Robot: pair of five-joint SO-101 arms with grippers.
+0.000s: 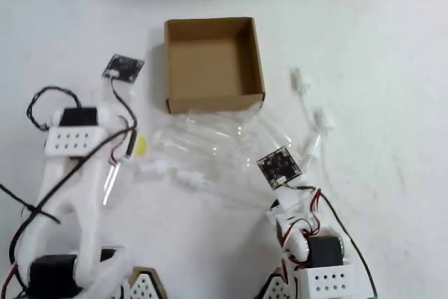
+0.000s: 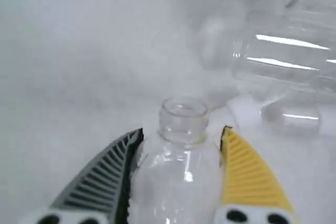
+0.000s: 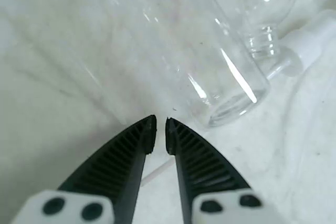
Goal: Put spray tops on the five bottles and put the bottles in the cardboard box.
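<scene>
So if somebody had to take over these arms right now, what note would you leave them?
Left gripper: shut on a bottle whose neck is bare.
Right gripper: shut and empty, beside the loose bottles that lie in front of the box.
Spray tops: loose, some to the right of the box, some in front of it.
Done: nothing boxed; the box is empty.
Left: put a top on the held bottle, then on the rest, and box all five.

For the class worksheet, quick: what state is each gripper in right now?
Left gripper: closed on a clear bottle with an open neck.
Right gripper: closed, holding nothing.
</scene>
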